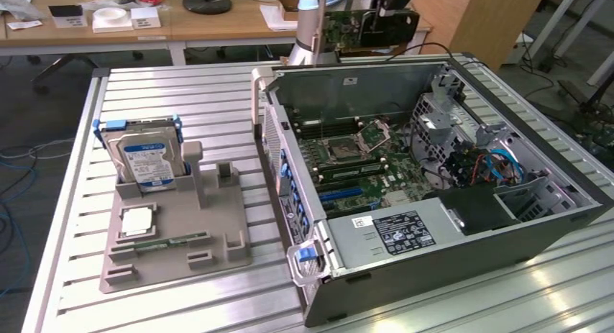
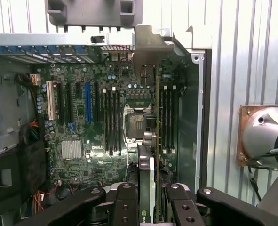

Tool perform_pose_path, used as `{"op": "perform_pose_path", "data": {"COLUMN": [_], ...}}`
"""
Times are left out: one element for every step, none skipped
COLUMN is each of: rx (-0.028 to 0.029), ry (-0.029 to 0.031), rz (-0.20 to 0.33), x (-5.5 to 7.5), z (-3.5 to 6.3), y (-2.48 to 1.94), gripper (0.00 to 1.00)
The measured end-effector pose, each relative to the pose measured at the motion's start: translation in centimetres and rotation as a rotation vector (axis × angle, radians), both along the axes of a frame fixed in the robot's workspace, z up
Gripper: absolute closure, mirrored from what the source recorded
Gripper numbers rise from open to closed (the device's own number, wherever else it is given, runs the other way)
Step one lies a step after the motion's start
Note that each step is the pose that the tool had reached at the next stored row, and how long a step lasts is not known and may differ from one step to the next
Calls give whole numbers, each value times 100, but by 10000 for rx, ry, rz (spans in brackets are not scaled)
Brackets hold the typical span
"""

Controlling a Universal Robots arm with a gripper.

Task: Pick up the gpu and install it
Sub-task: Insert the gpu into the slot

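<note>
Held aloft: the gpu point(image 1: 364, 27) above the open computer case point(image 1: 537, 225) on the table point(image 1: 172, 88)
The pincer point(image 2: 149, 202) clamps the card edge-on, with its metal bracket point(image 2: 150, 44) over the motherboard point(image 2: 96, 136).

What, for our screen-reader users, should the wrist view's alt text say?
Black fingers clamp a thin green gpu card with a silvery bracket, seen edge-on. Beyond it lies the green motherboard inside an open grey computer case.

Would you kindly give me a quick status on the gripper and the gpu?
Gripper shut on gpu. Gpu held above the open computer case, over the motherboard. No obstruction seen between them.
</note>
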State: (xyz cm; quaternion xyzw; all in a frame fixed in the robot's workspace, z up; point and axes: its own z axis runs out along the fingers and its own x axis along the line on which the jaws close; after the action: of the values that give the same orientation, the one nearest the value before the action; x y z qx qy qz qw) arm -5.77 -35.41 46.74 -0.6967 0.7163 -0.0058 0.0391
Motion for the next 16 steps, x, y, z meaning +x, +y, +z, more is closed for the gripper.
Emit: {"op": "perform_pose_path", "data": {"rx": [1, 2, 13, 26, 27, 28, 29, 41, 83, 151, 215, 279, 335, 392, 441, 487], "ry": [0, 0, 0, 0, 2, 1, 1, 1, -1, -1, -2, -1, -1, -1, -1, -1], "rz": [1, 1, 2, 1, 1, 1, 0, 1, 2, 0, 0, 0, 0, 1, 1, 1], "x": [0, 1, 1, 0, 0, 0, 0, 0, 1, 0, 0, 0, 0, 0, 0, 1], "z": [-18, -36, -52, -56, -55, -56, -56, -57, -57, -57, -57, -57, -57, -57, -57, -57], "y": [0, -2, -4, -4, -4, -4, -4, -10, -27, -47, -67, -90, -110, -129, -148, -168], "gripper": [73, 73, 73, 73, 73, 73, 73, 73, 73, 73, 73, 73, 73, 73, 73, 73]}}
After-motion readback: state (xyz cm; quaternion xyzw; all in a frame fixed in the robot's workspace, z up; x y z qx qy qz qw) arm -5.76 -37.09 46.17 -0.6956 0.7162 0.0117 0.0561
